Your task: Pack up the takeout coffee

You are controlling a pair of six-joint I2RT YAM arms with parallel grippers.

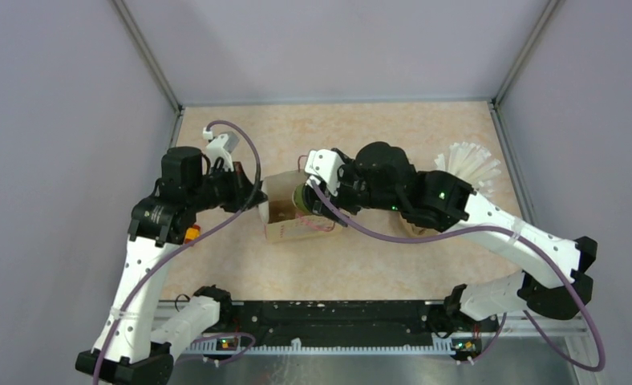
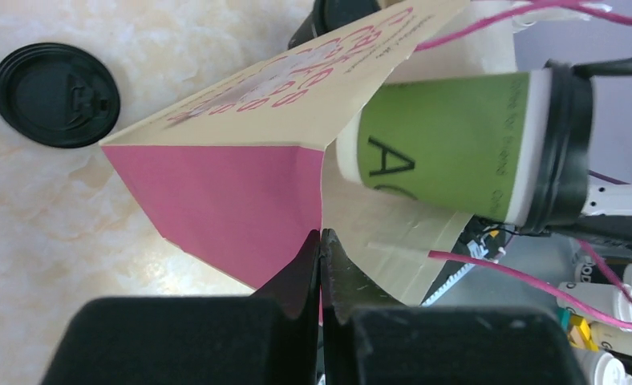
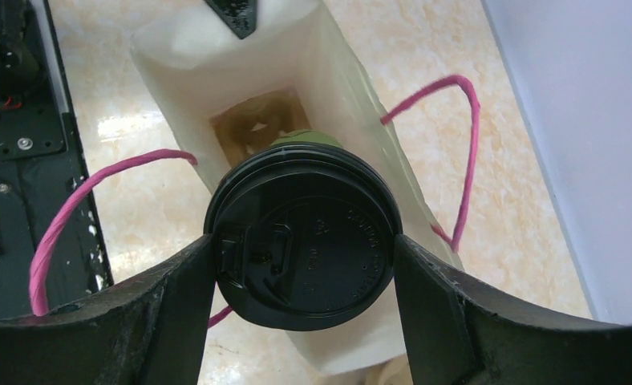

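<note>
A: Where's the green cup (image 2: 449, 132)?
B: Centre of the overhead view, lying sideways at the paper bag (image 2: 216, 208) mouth; right gripper (image 3: 303, 265) clamps its black lid; left gripper (image 2: 321, 265) pinches the bag's edge.

Lidded cup (image 2: 449, 136) at bag (image 2: 216, 204) mouth
</note>
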